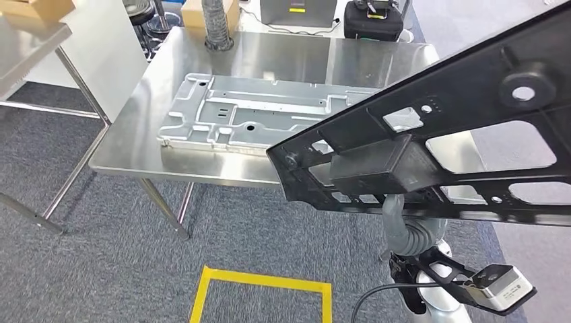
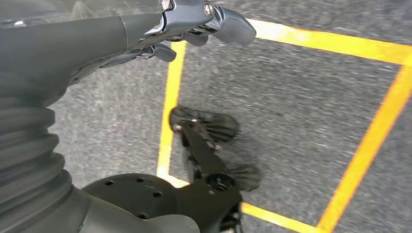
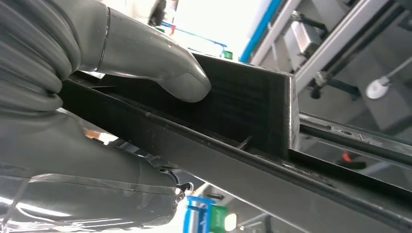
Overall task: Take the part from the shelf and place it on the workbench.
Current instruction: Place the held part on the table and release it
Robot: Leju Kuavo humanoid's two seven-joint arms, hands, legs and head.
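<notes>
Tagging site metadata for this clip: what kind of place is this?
Likely a factory-style lab or test cell: a stainless steel workbench carrying a stamped metal plate, yellow floor tape marking a standing spot on grey carpet, and the right hand holding a black frame part.

- silver plate (image 1: 249, 111) hogs the middle of the table (image 1: 128, 145)
- bare steel strip along the table's left and near edge
- ribbed hose (image 1: 217, 23) stands at the back edge
</notes>
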